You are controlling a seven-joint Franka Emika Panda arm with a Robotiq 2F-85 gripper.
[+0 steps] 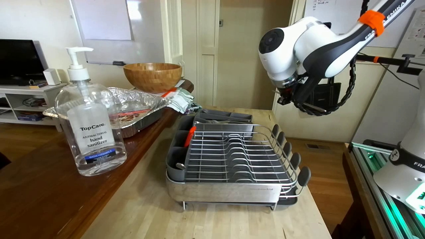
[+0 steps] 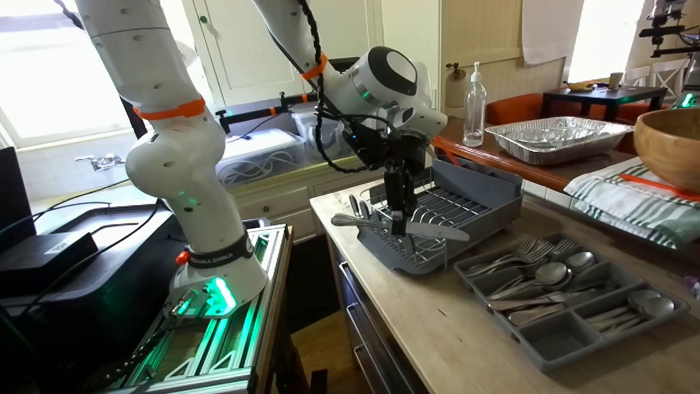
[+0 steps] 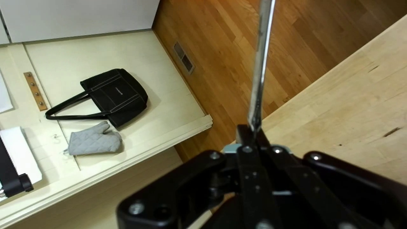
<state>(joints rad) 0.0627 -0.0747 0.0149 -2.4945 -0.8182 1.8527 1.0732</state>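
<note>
Though nearly level, the knife [image 2: 439, 230] crosswise in the claw [image 2: 400, 224].

The orange-banded arm [image 2: 175, 158] is white, its claw [image 3: 253, 135] black

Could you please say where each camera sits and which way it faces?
An exterior view: near the sanitizer bottle, looking over the dish rack; arm and base at right.
An exterior view: roughly opposite, near the cutlery tray, facing the dish rack; arm, base and gripper show.
Wrist view: behind the gripper, looking past the table knife toward a handbag and floor; gripper shows.
Both exterior views share the dish rack and sanitizer bottle.
</note>
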